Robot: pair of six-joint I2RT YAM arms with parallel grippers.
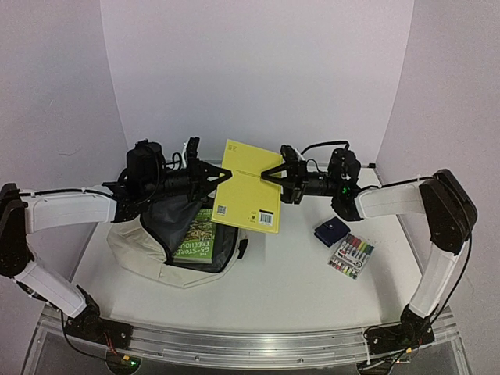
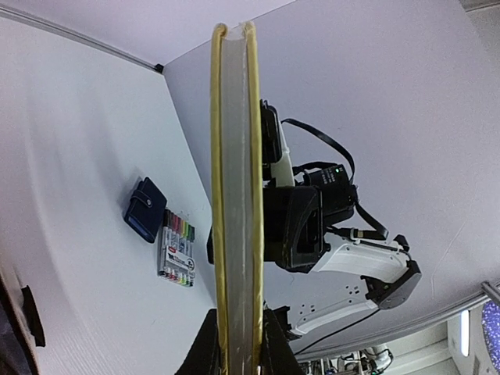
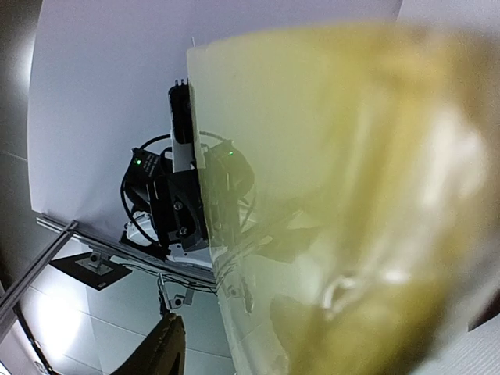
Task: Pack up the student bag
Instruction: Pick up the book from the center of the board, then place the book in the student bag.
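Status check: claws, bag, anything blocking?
Left claw shut on yellow book. Right claw at its opposite edge, grip unclear. Student bag open, green book inside.

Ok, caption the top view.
Left claw holds a yellow book near the open student bag, right claw at the book's opposite edge.

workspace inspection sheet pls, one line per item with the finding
surface: white table, no spills seen
job's things: bag lies open at left with a green book inside; yellow book held in the air above it
clutter: navy pouch and marker pack close together at right, apart from the bag
grippers: left gripper shut on the yellow book's left edge; right gripper straddles its right edge, grip unclear
cables: black cable loops above the right wrist, off the book
surroundings: white walls, metal rail at near edge
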